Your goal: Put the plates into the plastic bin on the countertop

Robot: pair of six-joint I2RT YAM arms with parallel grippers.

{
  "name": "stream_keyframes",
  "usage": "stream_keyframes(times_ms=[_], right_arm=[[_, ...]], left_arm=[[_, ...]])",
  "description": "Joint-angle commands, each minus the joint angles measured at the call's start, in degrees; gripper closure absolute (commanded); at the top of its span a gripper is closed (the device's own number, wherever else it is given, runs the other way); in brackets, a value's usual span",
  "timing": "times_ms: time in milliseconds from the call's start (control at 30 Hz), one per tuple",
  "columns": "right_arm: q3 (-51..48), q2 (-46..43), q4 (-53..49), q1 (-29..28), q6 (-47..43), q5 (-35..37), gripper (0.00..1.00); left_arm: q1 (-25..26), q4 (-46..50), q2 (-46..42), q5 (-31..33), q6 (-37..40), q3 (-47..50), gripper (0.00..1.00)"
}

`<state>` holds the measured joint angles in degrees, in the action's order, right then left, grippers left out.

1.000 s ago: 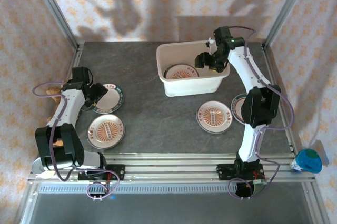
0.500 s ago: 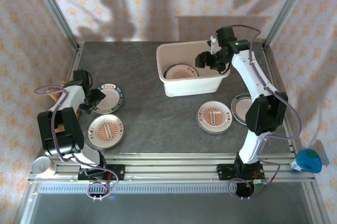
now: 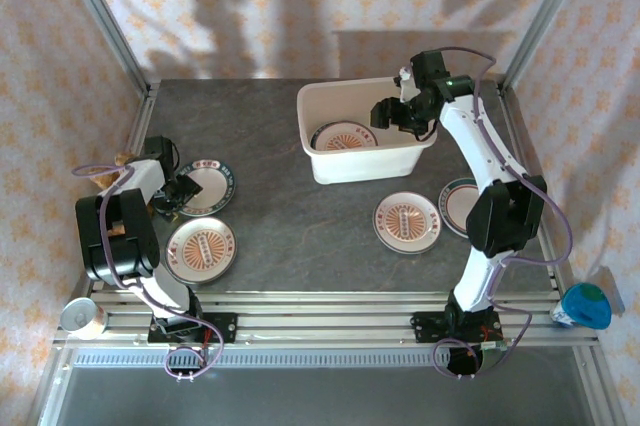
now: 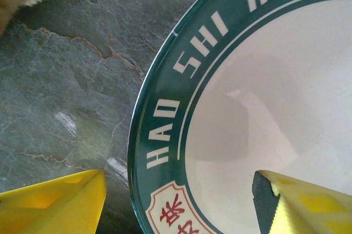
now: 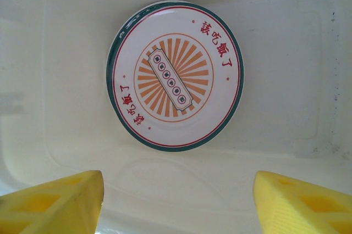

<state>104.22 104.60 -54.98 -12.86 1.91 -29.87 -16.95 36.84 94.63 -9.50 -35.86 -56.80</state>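
Plates lie in two places in the top view. One orange-centred binned plate [image 3: 343, 136] sits flat in the plastic bin [image 3: 345, 174]. Four more wait on the surface [image 3: 280, 136]: a teal-rimmed plate [image 3: 208, 186] and a near-left plate [image 3: 200, 249] by the left arm, and a middle plate [image 3: 407, 222] and a part-hidden plate [image 3: 455, 204] by the right arm's elbow. Over the last second the right arm has shifted its elbow outward while the right pincer [image 3: 392, 114] kept its place over the bin's right end, and the binned plate has not shifted. The left arm has folded closer to its base, and the left pincer [image 3: 172, 193] has slid a little toward the teal-rimmed plate's left edge.

From the left wrist, the left pincer [image 4: 179, 206] is spread and grips nothing. One yellow finger [image 4: 60, 201] is over bare surface and the other over the plate's white well, with the lettered green rim between them. Whether either finger touches cannot be told.

From the right wrist, the right pincer [image 5: 176, 204] is spread and empty, looking straight down at the binned plate [image 5: 176, 74] on the bin floor.

The right side's delivery looks finished, leaving that arm free for another plate. The left looks lined up for an edge pinch, though a shallow plate lying flat may skid rather than lift.
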Motion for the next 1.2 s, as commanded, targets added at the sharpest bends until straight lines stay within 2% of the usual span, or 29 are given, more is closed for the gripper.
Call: stream_keyframes(times_ms=[0, 333, 567, 867, 1167], right_arm=[[0.76, -0.53, 1.01, -0.16, 0.90, 1.46, 0.28], [-0.15, -0.40, 2.40, -0.18, 1.67, 1.74, 0.28], [-0.95, -0.58, 3.30, -0.22, 2.00, 2.74, 0.28], [-2.18, -1.45, 4.97, -0.22, 2.33, 3.61, 0.29], [-3.65, -1.85, 6.20, -0.22, 2.76, 4.05, 0.29]], left_arm=[[-0.46, -0.16, 1.78, 1.94, 1.23, -1.42, 0.26], [-0.09, -3.33, 4.40, -1.04, 2.09, -1.91, 0.31], [0.78, -3.44, 5.37, -0.78, 3.15, -2.53, 0.37], [1.52, -4.31, 3.34, -1.26, 3.95, -2.14, 0.54], [2.00, -4.93, 0.70, -0.79, 4.04, -1.04, 0.66]])
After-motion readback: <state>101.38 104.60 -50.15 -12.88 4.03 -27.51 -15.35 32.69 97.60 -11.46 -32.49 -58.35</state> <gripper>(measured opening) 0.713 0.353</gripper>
